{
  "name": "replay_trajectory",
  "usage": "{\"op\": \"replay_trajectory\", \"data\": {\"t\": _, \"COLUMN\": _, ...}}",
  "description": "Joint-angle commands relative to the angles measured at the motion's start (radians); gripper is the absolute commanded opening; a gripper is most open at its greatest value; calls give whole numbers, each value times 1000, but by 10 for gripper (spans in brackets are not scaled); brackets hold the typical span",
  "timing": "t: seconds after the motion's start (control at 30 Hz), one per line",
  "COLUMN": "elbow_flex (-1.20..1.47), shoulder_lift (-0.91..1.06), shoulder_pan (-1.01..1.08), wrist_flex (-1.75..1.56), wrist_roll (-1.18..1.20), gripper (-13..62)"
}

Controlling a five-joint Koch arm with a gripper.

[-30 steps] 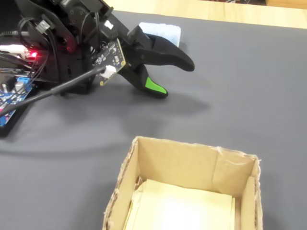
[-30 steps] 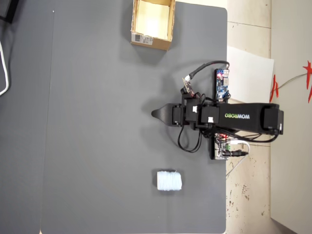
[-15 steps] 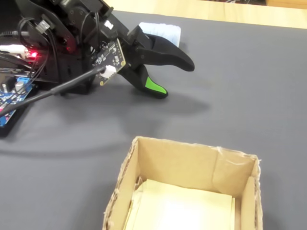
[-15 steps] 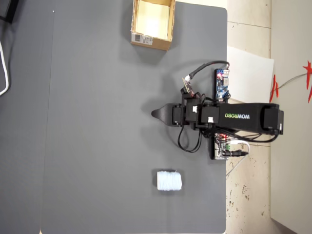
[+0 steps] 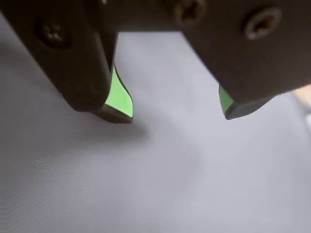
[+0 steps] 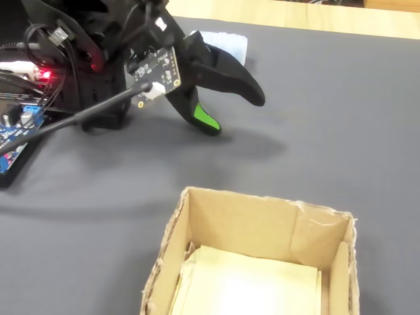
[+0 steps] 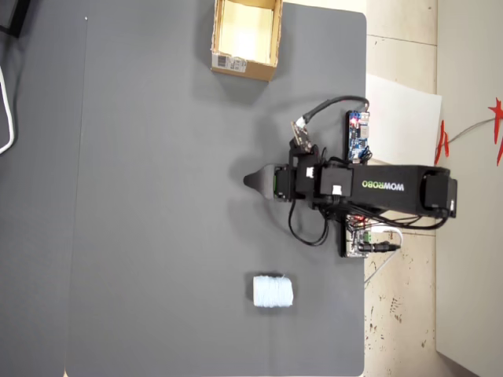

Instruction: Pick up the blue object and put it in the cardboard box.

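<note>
The black arm's jaws (image 5: 177, 112), green-padded, stand apart and empty above the dark grey worktop (image 7: 157, 236). The small pale-blue ribbed block (image 7: 273, 290) lies well apart from them; the brown cardboard box (image 7: 245, 67) sits on the opposite side. Best to swing over the block and straddle it squarely before closing. The arm reads "WOWROBO"; the box's barcode label is illegible.

A dark grey mat (image 7: 157, 196) covers the table; pale wood (image 6: 295, 16) shows along its far edge. Beside it lies speckled beige floor (image 7: 401, 314) with white paper (image 7: 405, 110).
</note>
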Motion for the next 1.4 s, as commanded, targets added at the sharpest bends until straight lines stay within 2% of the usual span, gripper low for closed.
{"op": "replay_trajectory", "data": {"t": 0.0, "elbow_flex": -52, "shoulder_lift": 80, "shoulder_pan": -21, "wrist_flex": 143, "wrist_roll": 21, "gripper": 345}}
{"op": "replay_trajectory", "data": {"t": 0.47, "elbow_flex": -350, "shoulder_lift": 55, "shoulder_pan": -207, "wrist_flex": 414, "wrist_roll": 57, "gripper": 345}}
{"op": "replay_trajectory", "data": {"t": 0.77, "elbow_flex": -468, "shoulder_lift": 40, "shoulder_pan": -348, "wrist_flex": 472, "wrist_roll": 244, "gripper": 345}}
{"op": "replay_trajectory", "data": {"t": 0.93, "elbow_flex": -515, "shoulder_lift": 18, "shoulder_pan": -601, "wrist_flex": 469, "wrist_roll": 298, "gripper": 345}}
{"op": "replay_trajectory", "data": {"t": 1.2, "elbow_flex": -609, "shoulder_lift": -101, "shoulder_pan": -741, "wrist_flex": 466, "wrist_roll": 413, "gripper": 346}}
{"op": "replay_trajectory", "data": {"t": 1.27, "elbow_flex": -687, "shoulder_lift": -207, "shoulder_pan": -801, "wrist_flex": 479, "wrist_roll": 468, "gripper": 346}}
{"op": "replay_trajectory", "data": {"t": 1.37, "elbow_flex": -715, "shoulder_lift": -258, "shoulder_pan": -821, "wrist_flex": 479, "wrist_roll": 509, "gripper": 346}}
